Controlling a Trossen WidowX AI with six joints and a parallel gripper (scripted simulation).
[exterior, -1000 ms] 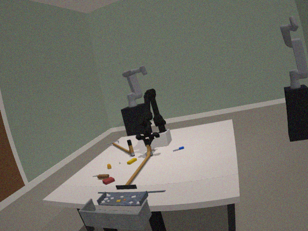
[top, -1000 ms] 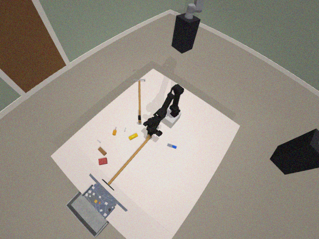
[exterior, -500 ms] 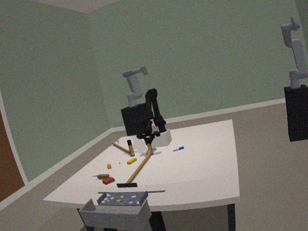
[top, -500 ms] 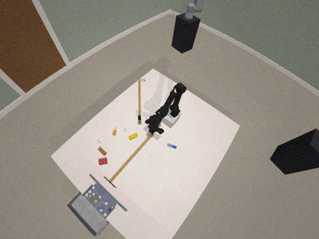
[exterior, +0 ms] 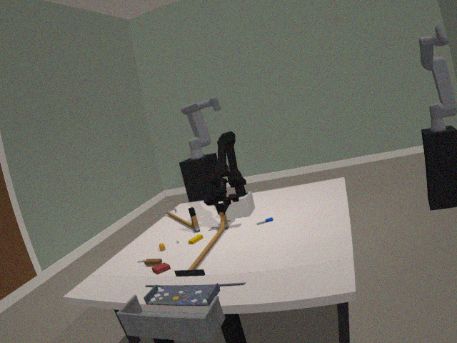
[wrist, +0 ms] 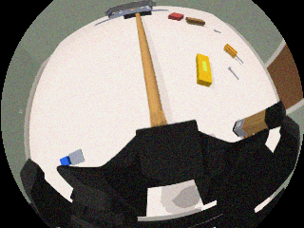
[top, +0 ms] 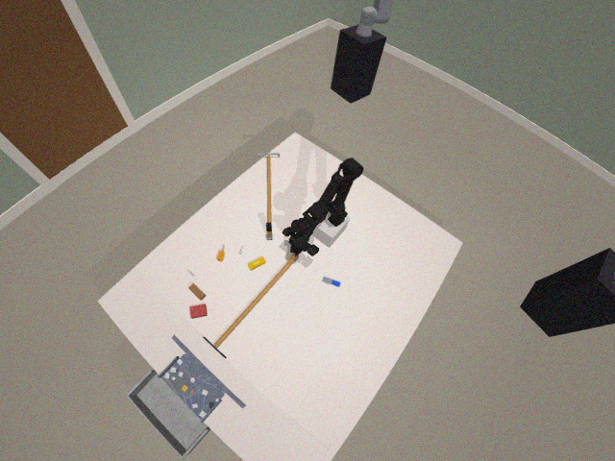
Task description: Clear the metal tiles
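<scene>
My gripper (top: pixel 296 252) (exterior: pixel 221 211) (wrist: pixel 166 130) is shut on the upright grip of the long scraper (top: pixel 256 301) (exterior: pixel 208 247) (wrist: pixel 148 71). Its wooden shaft reaches toward the steel bench plate (top: pixel 212 382) (exterior: pixel 191 287). The dark blade (top: pixel 214 347) (exterior: pixel 189 273) (wrist: pixel 138 15) is on my side of the plate, short of its near edge; its height above the table is unclear. Several pale tiles (top: pixel 204 392) (exterior: pixel 198 291) lie scattered on the plate, with orange pieces (top: pixel 184 388) (exterior: pixel 176 297) among them. The catch box (top: pixel 171 411) (exterior: pixel 166 324) adjoins the plate's far end.
A grey strip (top: pixel 233 396) (exterior: pixel 232 284) flanks the plate's near end. A second long-handled tool (top: pixel 269 193) (exterior: pixel 178 218) (wrist: pixel 254 123) lies beside the arm. A yellow block (top: pixel 257 263) (exterior: pixel 195 239) (wrist: pixel 203 70), red block (top: pixel 198 310) (exterior: pixel 161 268) (wrist: pixel 176 16) and blue-grey item (top: pixel 331 281) (exterior: pixel 265 221) (wrist: pixel 72 158) lie about.
</scene>
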